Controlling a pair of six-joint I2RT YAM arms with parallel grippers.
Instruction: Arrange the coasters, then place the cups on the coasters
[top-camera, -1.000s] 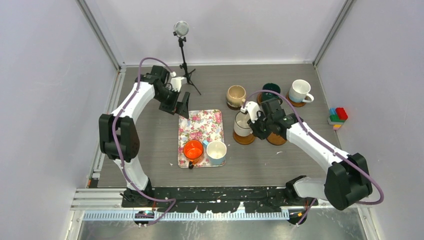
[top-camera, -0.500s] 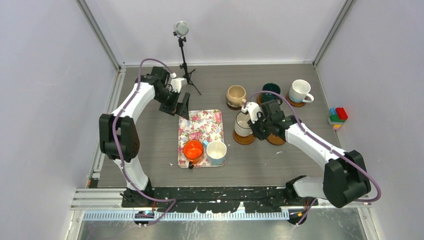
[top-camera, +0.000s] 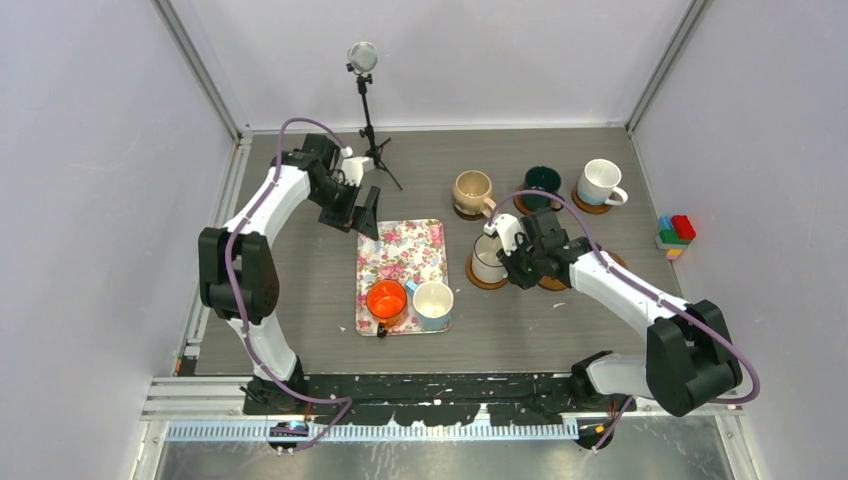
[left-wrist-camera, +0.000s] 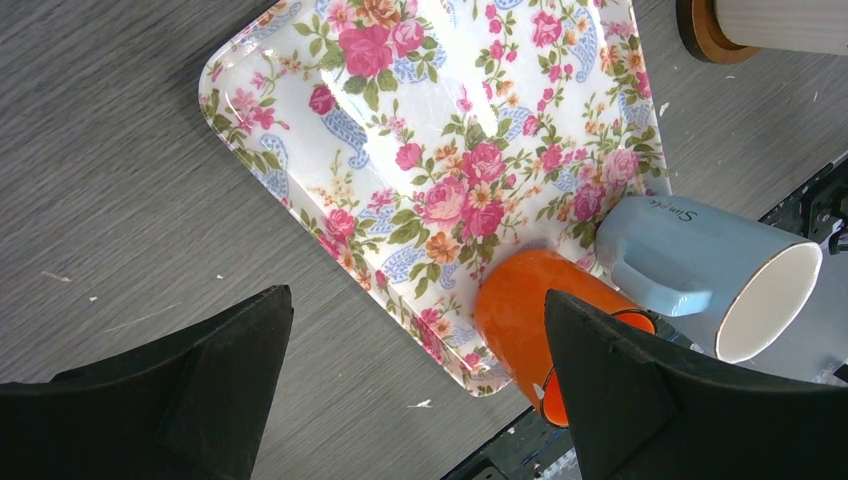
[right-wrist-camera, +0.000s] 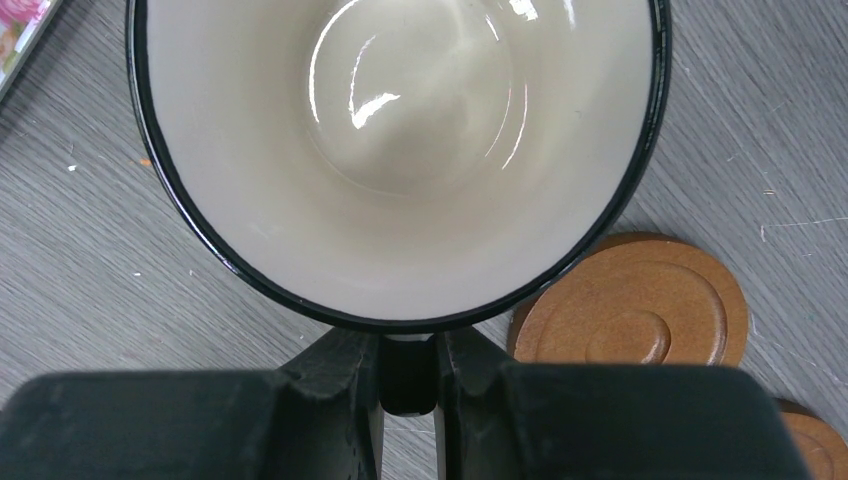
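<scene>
In hand: cream mug (right-wrist-camera: 400, 150) – glazed ceramic, stiff, slippery, breakable, moderate weight; centre-right of top view, over coaster (top-camera: 487, 283), seated or not I cannot tell; right pincer (right-wrist-camera: 408, 385) clamped on handle (right-wrist-camera: 408, 372) – safest hold; left pincer (left-wrist-camera: 415, 300) apart, empty.

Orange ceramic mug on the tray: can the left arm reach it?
Likely yes. The left claw hangs open near the far corner of the flowered rectangular tray, only bare tray between it and the orange ceramic mug. The light blue ceramic mug close beside leaves that side tight.

Floral tray (top-camera: 405, 255), mic stand (top-camera: 367, 110), blocks (top-camera: 677, 235)
</scene>
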